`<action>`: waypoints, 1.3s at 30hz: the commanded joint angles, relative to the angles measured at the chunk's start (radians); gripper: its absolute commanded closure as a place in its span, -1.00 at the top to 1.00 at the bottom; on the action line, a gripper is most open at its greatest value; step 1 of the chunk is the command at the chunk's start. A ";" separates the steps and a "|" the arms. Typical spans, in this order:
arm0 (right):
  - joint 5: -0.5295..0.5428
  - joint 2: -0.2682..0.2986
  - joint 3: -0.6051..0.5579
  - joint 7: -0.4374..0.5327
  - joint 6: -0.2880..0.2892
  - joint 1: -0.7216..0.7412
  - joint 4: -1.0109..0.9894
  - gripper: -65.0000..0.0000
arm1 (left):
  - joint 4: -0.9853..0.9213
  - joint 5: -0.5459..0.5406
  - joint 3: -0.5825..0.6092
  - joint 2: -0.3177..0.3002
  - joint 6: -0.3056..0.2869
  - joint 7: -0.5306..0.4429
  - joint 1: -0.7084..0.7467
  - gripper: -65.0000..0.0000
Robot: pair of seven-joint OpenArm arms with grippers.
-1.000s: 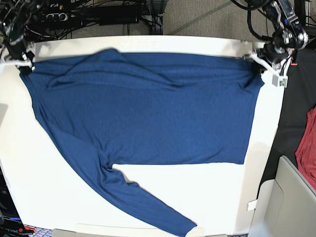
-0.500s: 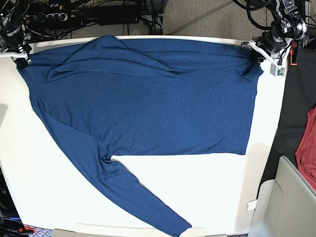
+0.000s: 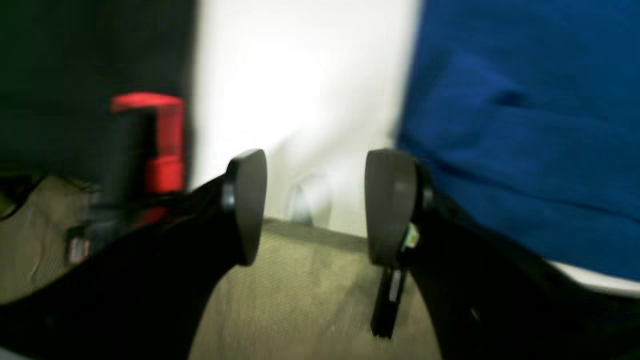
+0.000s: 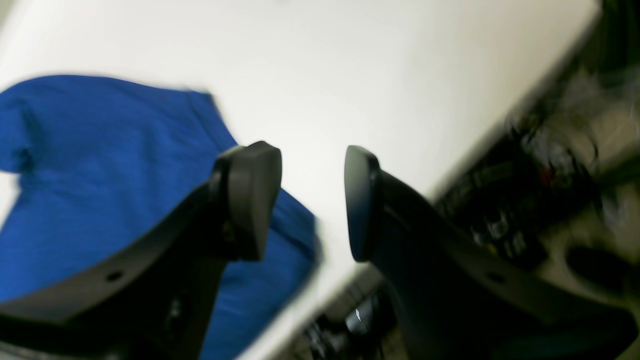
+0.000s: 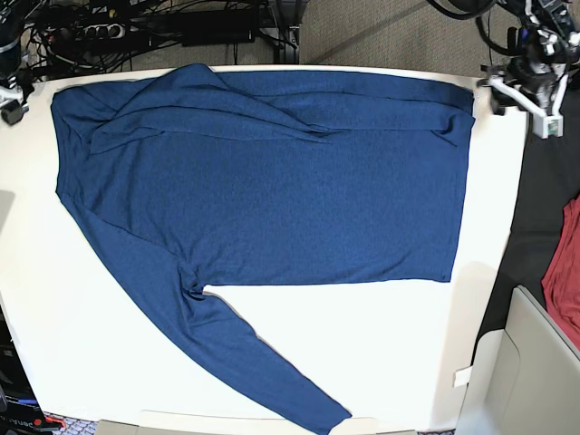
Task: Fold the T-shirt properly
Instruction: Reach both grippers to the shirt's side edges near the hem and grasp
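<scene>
The dark blue T-shirt (image 5: 272, 181) lies spread flat on the white table (image 5: 381, 362). One long sleeve (image 5: 245, 362) runs to the front edge, and a fold of cloth lies across the far left shoulder. My left gripper (image 5: 519, 98) hovers off the far right corner, open, holding nothing. In the left wrist view its fingertips (image 3: 315, 205) stand apart beside the T-shirt (image 3: 525, 125). My right gripper (image 5: 13, 98) sits at the far left corner. In the right wrist view it (image 4: 312, 200) is open and empty, with the T-shirt (image 4: 100, 165) under its left finger.
A red cloth (image 5: 566, 272) hangs at the right edge over black fabric. A grey box (image 5: 526, 362) stands at the front right. Cables and a power strip (image 5: 136, 32) lie behind the table. A red clamp (image 3: 157, 140) shows in the left wrist view.
Both grippers opened and let go of the shirt's far corners, then drew outward off the cloth. The shirt's far edge shifted toward the back and now rests on the table.
</scene>
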 commanded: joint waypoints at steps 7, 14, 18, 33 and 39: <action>-0.119 0.070 -0.141 0.023 0.008 0.232 -0.037 -0.23 | -0.083 -0.023 0.080 -0.020 -0.004 -0.023 -0.307 -0.04; -0.378 0.071 -0.379 0.025 0.143 0.500 -0.267 -0.23 | -0.439 -0.019 0.159 -0.033 -0.004 -0.089 -0.614 -0.04; -0.458 0.067 -0.449 0.025 0.188 0.646 -0.400 -0.23 | -0.617 -0.019 0.218 -0.059 -0.003 -0.210 -0.700 -0.04; -0.477 0.068 -0.477 0.025 0.188 0.855 -0.629 -0.23 | -1.130 -0.019 0.416 -0.090 0.000 -0.624 -0.861 -0.02; -0.477 0.070 -0.477 0.025 0.188 0.855 -0.629 -0.23 | -1.222 -0.019 0.503 -0.090 0.000 -0.695 -0.884 0.01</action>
